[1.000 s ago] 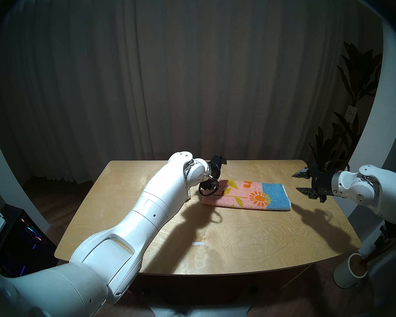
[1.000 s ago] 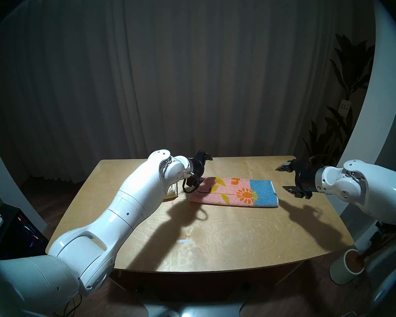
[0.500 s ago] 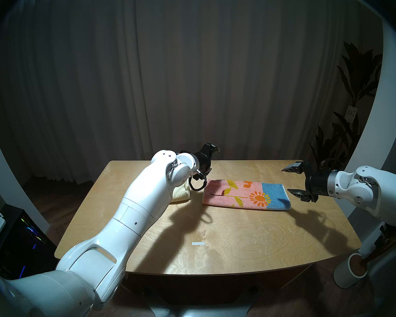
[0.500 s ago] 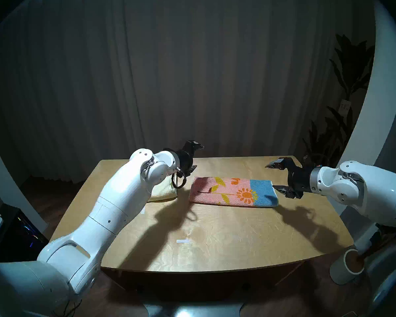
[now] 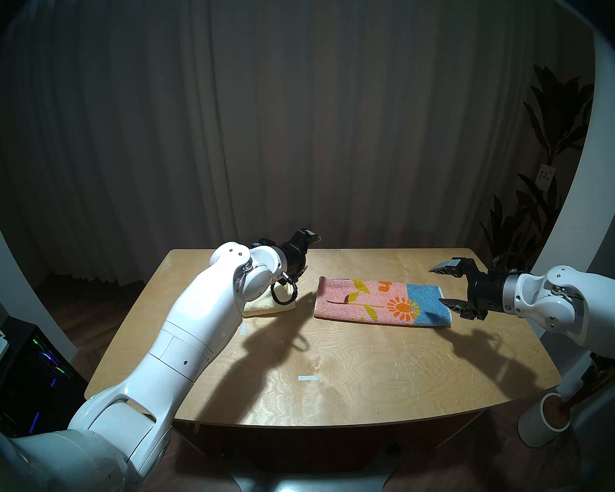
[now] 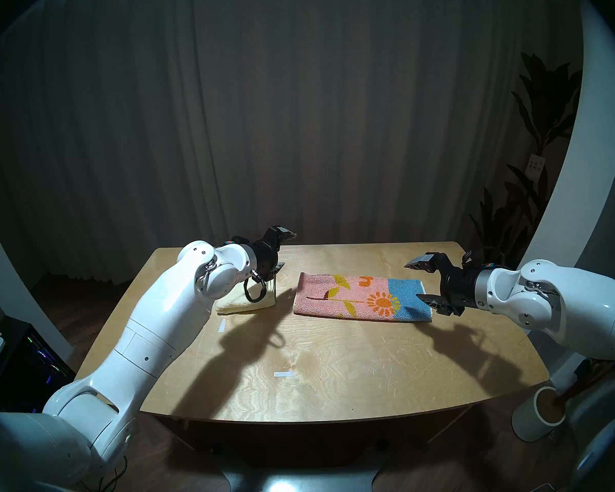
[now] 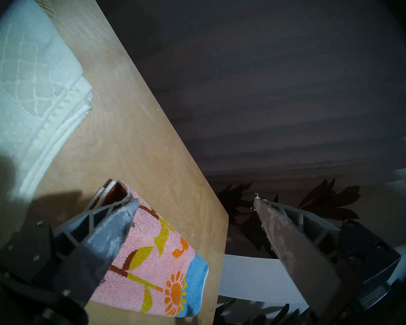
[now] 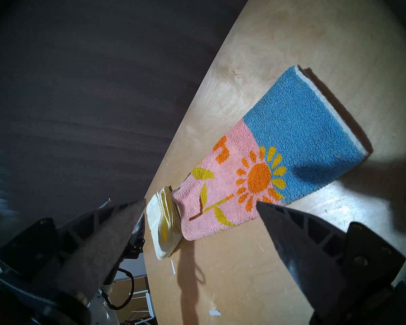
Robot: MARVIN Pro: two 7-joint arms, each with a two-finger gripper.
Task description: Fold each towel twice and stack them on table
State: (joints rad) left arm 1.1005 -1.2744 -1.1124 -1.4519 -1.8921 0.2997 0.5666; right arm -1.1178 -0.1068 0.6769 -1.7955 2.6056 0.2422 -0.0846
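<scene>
The pink and blue towel (image 5: pixel 380 303) with the orange sun flower lies folded in a long strip on the far half of the table (image 5: pixel 352 374). The cream-yellow towel (image 5: pixel 263 306) lies folded small to its left, partly hidden by my left forearm. My left gripper (image 5: pixel 311 253) hangs open and empty above the gap between the two towels. My right gripper (image 5: pixel 436 285) is open and empty at the blue end of the strip, lower finger just over its edge. The wrist views show the cream towel (image 7: pixel 28 83) and the patterned towel (image 8: pixel 267 165) with nothing between the fingers.
Two white tape marks (image 5: pixel 306 378) (image 5: pixel 242 328) lie on the wood. A white pot (image 5: pixel 544 424) with a plant stands off the table's right front corner. A dark computer case (image 5: pixel 32 367) stands on the floor at the left. Curtains hang behind the far edge.
My left arm has drawn back to the left off the patterned towel, uncovering the cream towel. My right gripper has moved left to the towel's blue end. Both stayed open.
</scene>
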